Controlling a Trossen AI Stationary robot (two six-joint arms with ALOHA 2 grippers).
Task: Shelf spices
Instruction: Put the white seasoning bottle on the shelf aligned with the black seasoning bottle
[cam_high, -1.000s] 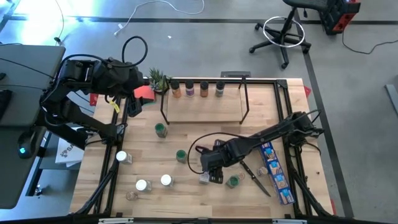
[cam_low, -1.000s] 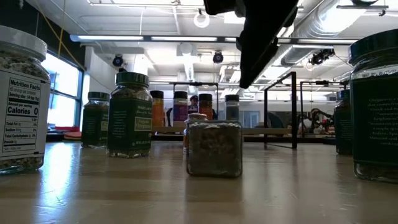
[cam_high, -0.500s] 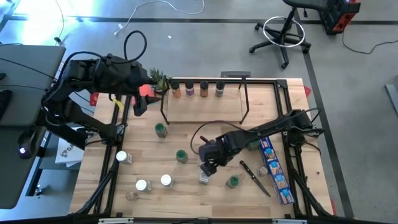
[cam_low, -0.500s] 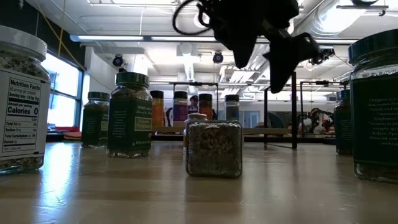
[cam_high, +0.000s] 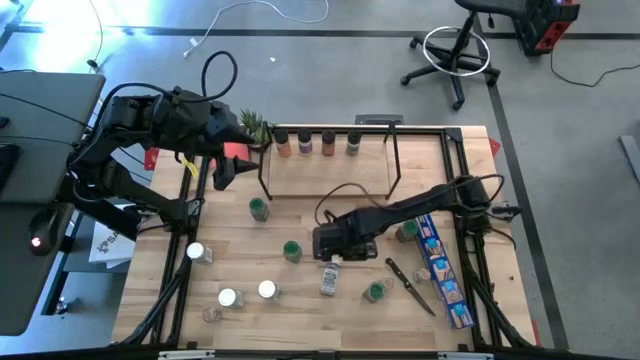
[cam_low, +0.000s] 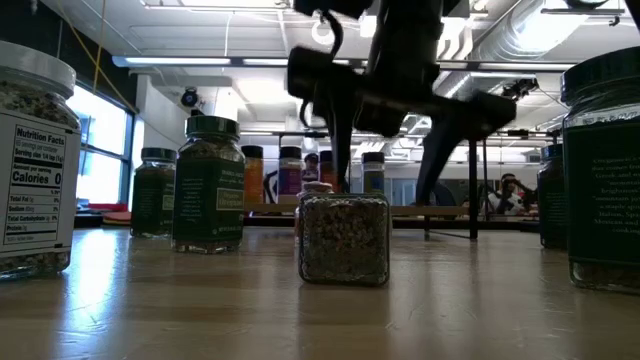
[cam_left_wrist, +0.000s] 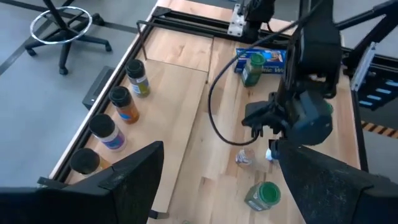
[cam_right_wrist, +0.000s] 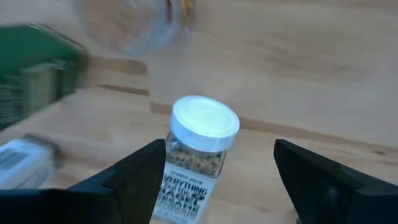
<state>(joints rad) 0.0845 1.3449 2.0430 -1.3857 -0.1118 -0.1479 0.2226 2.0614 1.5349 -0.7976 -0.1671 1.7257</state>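
A clear spice jar with a white cap (cam_right_wrist: 204, 124) lies on its side on the table (cam_high: 329, 283), its bottom toward the near edge (cam_low: 345, 240). My right gripper (cam_high: 332, 258) hangs open just above it, pointing steeply down, one finger on either side and apart from it (cam_right_wrist: 219, 146). The shelf (cam_high: 325, 172) stands at the far middle, with several jars (cam_high: 305, 143) upright in a row on its back step. More spices stand loose on the table: green-capped (cam_high: 291, 250), white-capped (cam_high: 267, 290). My left gripper (cam_left_wrist: 217, 149) waits open, high over the far left corner (cam_high: 222, 165).
A long blue box (cam_high: 440, 268) and a black-handled utensil (cam_high: 410, 283) lie near the right edge, beside a green-capped jar (cam_high: 375, 291). A small plant (cam_high: 252, 128) stands left of the shelf. The black frame (cam_high: 465, 200) edges the table.
My right gripper has come down over the lying jar and shifted a little toward the far edge, rolling about a quarter turn, so its fingers now stand on either side of the jar. It has stayed open. The jar has not moved. My left wrist has turned slightly.
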